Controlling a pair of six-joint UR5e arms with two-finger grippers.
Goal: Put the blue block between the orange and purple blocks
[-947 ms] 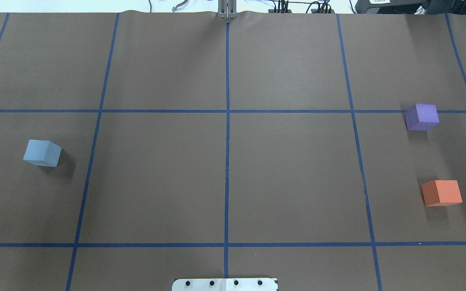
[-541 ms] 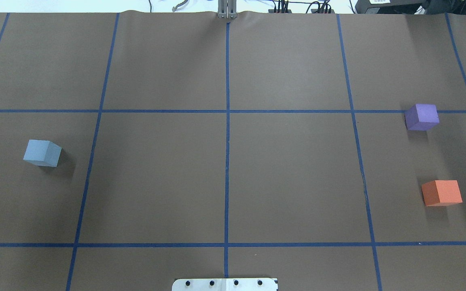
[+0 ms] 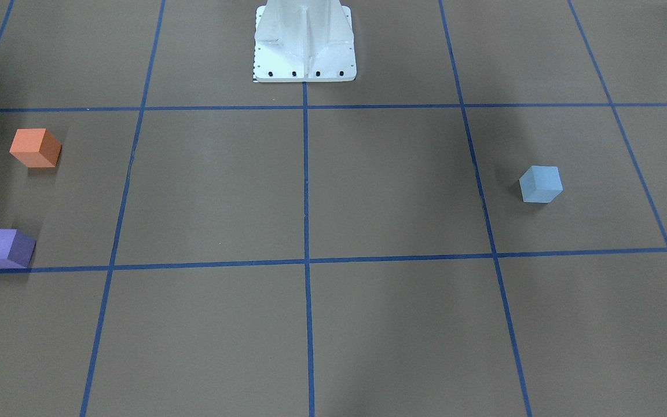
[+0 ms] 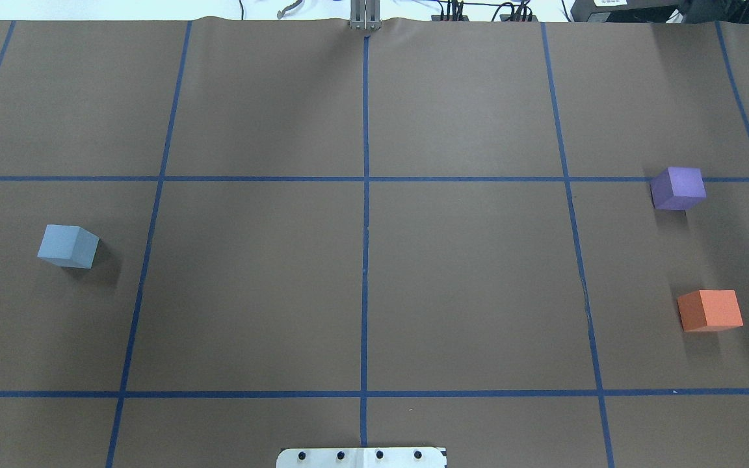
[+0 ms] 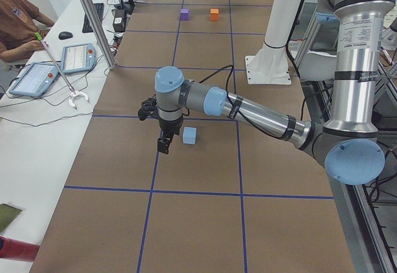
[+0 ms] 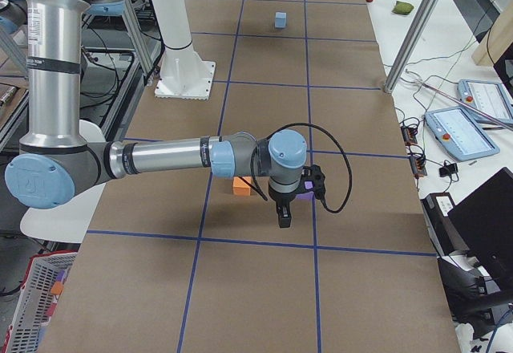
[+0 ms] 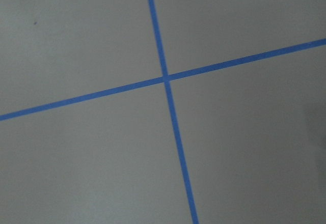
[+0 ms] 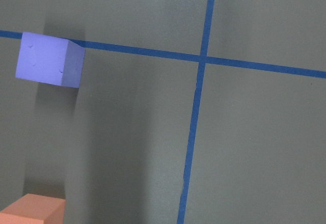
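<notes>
Left gripper [image 5: 163, 146] hangs near the light blue foam cube [image 5: 190, 136] by the left edge of the brown bench [image 4: 465, 279]; jaw state cannot be determined. Right gripper [image 6: 283, 218], state likewise undeterminable, hangs by the right edge near the orange foam cube [image 4: 710, 310]; the purple foam cube [image 4: 677, 188] sits farther out.

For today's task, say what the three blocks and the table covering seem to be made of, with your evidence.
The blue block, purple block and orange block: probably foam, matte; no glare, and the purple one shows small dimples. The table covering: likely brown paper, matte, wavy at its far edge.
</notes>
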